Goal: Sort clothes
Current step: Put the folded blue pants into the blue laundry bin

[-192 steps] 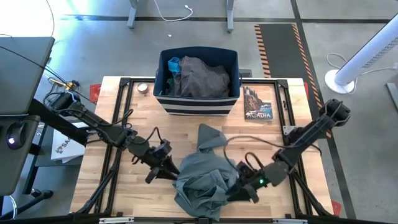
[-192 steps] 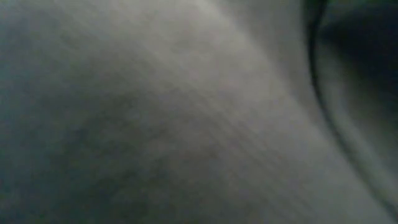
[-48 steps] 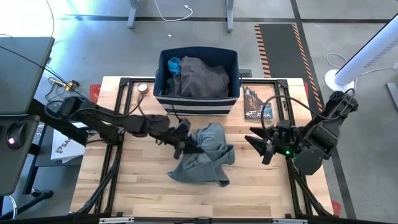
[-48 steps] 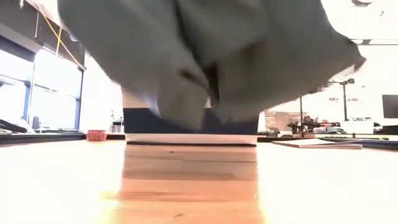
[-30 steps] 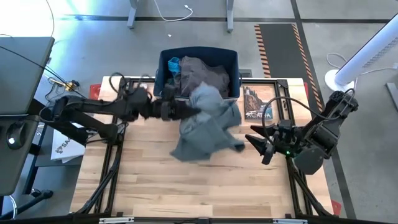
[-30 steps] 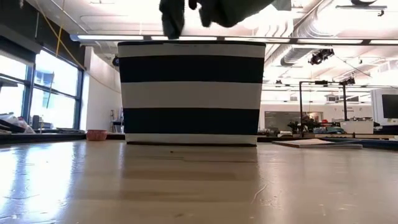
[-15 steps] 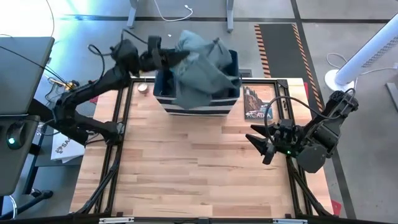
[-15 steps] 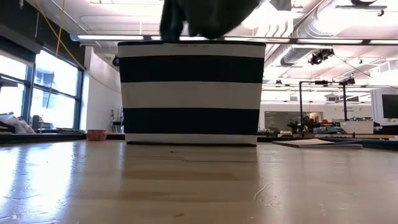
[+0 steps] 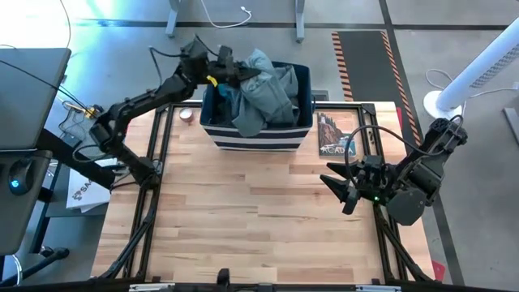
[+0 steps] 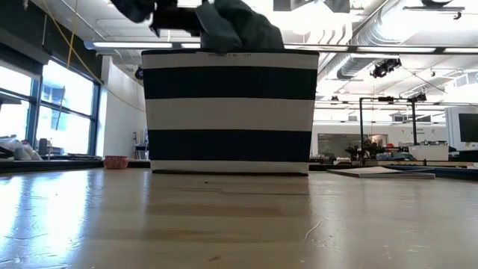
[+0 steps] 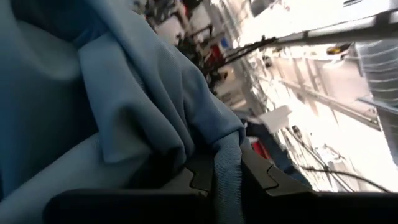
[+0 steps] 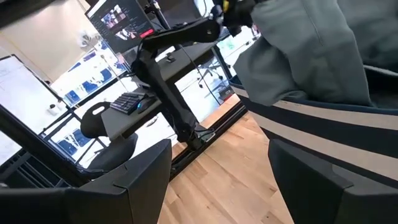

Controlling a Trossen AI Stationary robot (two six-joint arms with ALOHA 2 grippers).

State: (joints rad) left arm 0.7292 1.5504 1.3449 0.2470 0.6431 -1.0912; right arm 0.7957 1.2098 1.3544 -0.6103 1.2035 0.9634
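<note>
The grey-green shirt (image 9: 263, 91) hangs bunched over the navy, white-striped bin (image 9: 255, 139) at the table's far edge, its lower folds down inside. In the low view the shirt (image 10: 239, 30) rises above the bin's rim (image 10: 230, 52). My left gripper (image 9: 243, 73) reaches level over the bin's far left corner and is shut on the shirt. A bright blue piece (image 9: 224, 88) shows in the bin beside it. My right gripper (image 9: 334, 188) waits open above the table's right part, nothing between its fingers (image 12: 146, 180). My left gripper pinches a bunched fold of the shirt (image 11: 227, 177) between its two fingers. The fingers lie level and come from the table's left. The shirt hangs slack below and beside them, with its lower part sunk in the bin.
A book (image 9: 336, 136) lies right of the bin. A small round object (image 9: 186, 114) sits at the bin's left. The wooden tabletop (image 9: 259, 219) stretches from the bin to the near edge. A black frame (image 9: 158, 162) runs along the table's sides.
My left gripper has swung from in front of the bin toward the table's far edge, carrying the shirt. The shirt lay on the table before; it now hangs over the bin with its lower folds sunk inside.
</note>
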